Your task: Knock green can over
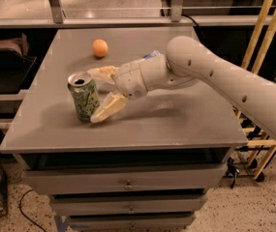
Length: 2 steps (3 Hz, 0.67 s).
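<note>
The green can [84, 95] stands on the grey table [176, 124], left of centre, upright. It is pale green with darker green lettering and a silver top with an open tab hole. My gripper [95, 95] is open, right against the can's right side. Its near cream finger [106, 109] touches the can low down; its far finger [102, 73] reaches behind the can's top. The white arm [215, 76] comes in from the right.
A small orange ball [99, 48] lies at the back of the table. A bit of a blue-and-silver can [152, 55] shows behind my wrist. Drawers [128, 182] sit under the tabletop. Wooden poles [268, 28] stand at the right.
</note>
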{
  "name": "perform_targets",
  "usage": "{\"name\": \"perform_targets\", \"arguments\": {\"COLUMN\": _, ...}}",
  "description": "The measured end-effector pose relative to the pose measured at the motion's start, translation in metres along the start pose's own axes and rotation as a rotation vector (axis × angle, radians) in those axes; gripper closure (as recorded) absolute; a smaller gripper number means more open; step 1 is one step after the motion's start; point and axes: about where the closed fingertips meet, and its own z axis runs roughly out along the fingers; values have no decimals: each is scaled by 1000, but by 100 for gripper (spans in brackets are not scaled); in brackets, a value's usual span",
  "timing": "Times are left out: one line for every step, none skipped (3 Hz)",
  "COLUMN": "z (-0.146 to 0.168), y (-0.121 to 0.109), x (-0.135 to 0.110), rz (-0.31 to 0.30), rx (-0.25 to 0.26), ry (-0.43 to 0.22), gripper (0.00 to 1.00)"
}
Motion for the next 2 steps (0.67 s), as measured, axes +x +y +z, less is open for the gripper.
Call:
{"name": "perform_targets", "arguments": {"z": 3, "y": -8, "x": -14, "rz": -29, "rx": -8, "ry": -13, "gripper": 50}}
{"name": "perform_targets", "arguments": {"z": 4, "y": -10, "x": -21, "rz": -39, "rx": -10, "ry": -20, "gripper": 73}}
